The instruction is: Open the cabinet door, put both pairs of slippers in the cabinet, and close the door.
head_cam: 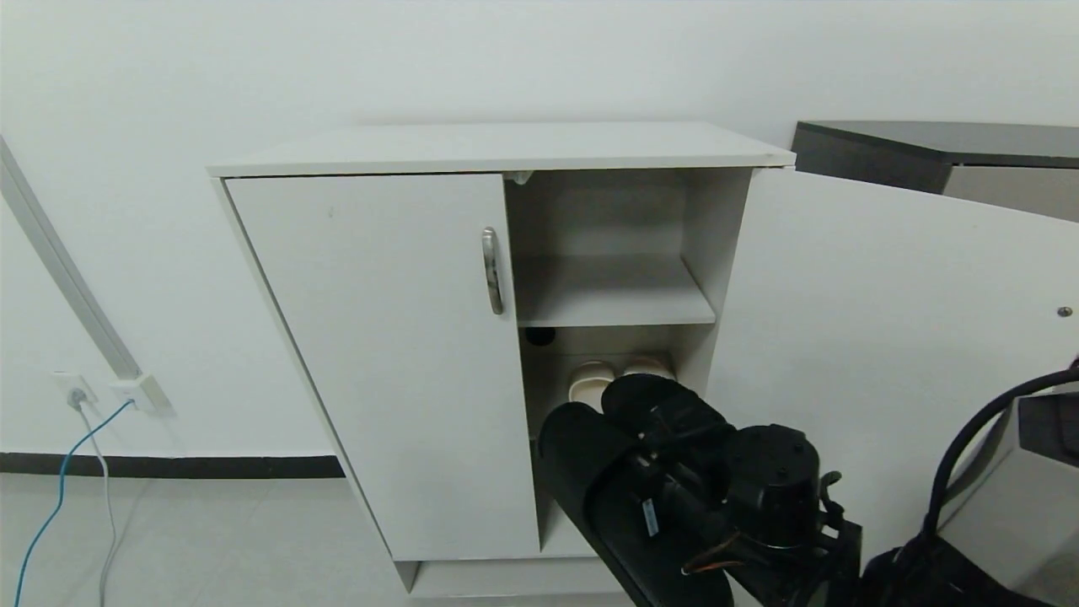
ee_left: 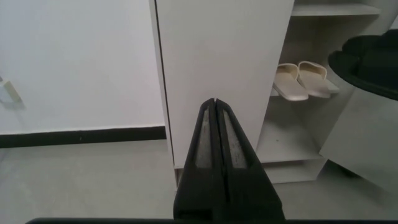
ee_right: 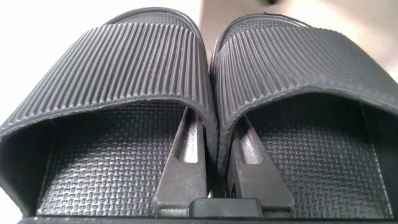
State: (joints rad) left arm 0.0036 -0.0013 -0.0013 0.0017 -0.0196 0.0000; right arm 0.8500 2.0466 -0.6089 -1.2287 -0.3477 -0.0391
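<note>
Black ribbed rubber wraps your right gripper (ee_right: 214,165): its two fingers (ee_right: 186,155) sit one inside each of the black slippers (ee_right: 149,74) and pinch the two touching inner walls between them, so the pair hangs as one. Hold that pinch firm and carry the toes level through the opening beside the open right door (head_cam: 885,337), staying off the edge of the shut left door (head_cam: 379,354). The pair is just in front of the cabinet (head_cam: 497,147), lower than its upper shelf (head_cam: 611,295). The beige slippers (head_cam: 593,381) lie side by side deeper inside, so the safer set-down looks to be below them, not on top. Your left gripper (ee_left: 214,124), fingers pressed together on nothing, hangs before the left door.
</note>
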